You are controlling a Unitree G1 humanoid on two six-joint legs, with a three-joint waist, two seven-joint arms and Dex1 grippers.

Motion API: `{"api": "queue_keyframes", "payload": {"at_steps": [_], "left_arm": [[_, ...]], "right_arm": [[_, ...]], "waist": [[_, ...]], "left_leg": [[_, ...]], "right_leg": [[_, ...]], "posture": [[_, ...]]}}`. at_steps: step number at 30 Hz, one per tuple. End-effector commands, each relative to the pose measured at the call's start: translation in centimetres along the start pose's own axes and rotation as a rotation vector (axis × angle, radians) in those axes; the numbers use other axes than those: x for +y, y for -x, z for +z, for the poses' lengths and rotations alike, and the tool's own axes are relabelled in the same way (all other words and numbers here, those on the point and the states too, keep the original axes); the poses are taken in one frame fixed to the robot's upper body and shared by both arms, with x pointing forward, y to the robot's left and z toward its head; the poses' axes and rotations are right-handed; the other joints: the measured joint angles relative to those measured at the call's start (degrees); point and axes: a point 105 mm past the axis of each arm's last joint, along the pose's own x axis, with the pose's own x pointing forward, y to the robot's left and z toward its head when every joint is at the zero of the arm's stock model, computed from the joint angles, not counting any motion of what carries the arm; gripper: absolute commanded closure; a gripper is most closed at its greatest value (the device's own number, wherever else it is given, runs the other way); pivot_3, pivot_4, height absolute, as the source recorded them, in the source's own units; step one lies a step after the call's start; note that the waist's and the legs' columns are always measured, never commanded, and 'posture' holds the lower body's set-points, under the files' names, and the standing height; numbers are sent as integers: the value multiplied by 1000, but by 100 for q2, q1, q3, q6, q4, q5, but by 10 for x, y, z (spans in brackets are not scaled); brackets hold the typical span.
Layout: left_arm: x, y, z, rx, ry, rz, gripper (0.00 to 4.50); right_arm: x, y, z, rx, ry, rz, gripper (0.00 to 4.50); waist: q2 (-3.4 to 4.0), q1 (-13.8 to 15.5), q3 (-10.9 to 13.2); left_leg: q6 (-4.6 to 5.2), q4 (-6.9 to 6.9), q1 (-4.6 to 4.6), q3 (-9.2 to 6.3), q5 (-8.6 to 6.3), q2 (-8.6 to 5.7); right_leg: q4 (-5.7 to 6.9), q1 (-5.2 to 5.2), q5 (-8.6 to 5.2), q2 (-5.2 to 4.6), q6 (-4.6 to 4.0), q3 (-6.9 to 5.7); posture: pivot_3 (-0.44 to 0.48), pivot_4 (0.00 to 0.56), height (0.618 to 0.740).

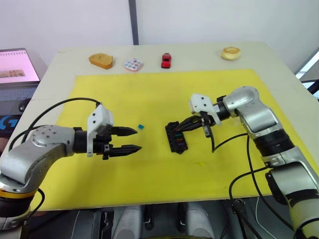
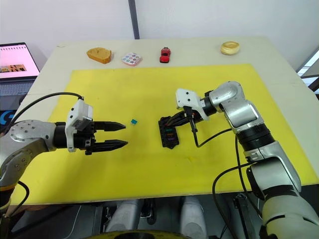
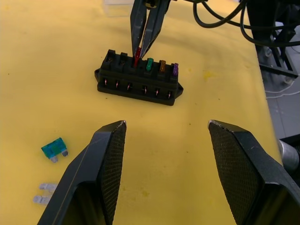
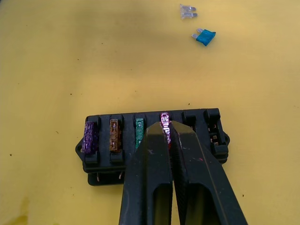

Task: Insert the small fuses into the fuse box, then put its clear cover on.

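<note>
The black fuse box (image 1: 177, 139) lies mid-mat, with green (image 3: 150, 64), orange (image 3: 162, 65) and purple (image 3: 175, 69) fuses standing in its slots. My right gripper (image 4: 168, 133) is shut on a red fuse (image 4: 165, 123) that sits in the slot beside the green one. Two slots at that end are empty. To the box's left my left gripper (image 1: 138, 139) hangs open and empty. A teal fuse (image 1: 141, 127) lies loose just beyond its fingertips, with a grey fuse (image 3: 44, 193) close by. The clear cover (image 3: 116, 6) peeks out from under my right arm.
The yellow mat (image 1: 149, 94) covers most of the table. Along the far edge sit a bread-like piece (image 1: 101, 60), a round dotted tray (image 1: 133, 64), a red toy car (image 1: 166, 60) and a pale ring (image 1: 231, 53). A screen (image 1: 17, 67) stands off the left side.
</note>
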Motion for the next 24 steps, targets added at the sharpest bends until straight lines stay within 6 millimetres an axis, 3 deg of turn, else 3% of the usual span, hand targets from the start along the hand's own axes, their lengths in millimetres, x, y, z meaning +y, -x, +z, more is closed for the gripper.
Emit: {"api": "queue_keyframes", "payload": {"at_steps": [1,16,24], "left_arm": [[-3,1,9,-28,-24,-2,1593],[0,3,8,-42,-10,10,1593],[0,3,7,-47,-5,15,1593]], "right_arm": [[1,0,10,-6,42,6,4500],[-1,-11,-9,85,19,-8,4500],[-7,-7,3,33,-3,-19,4500]], "waist": [[0,0,0],[-2,-8,-3],[-2,-13,-3]], "left_leg": [[0,0,0,0,0,0],[-5,1,25,0,-2,5],[-7,0,45,-1,-3,7]], "right_leg": [[0,0,0,0,0,0],[1,23,0,5,0,0],[1,37,0,5,-1,2]], "posture": [[0,150,740],[0,150,740],[0,150,740]]}}
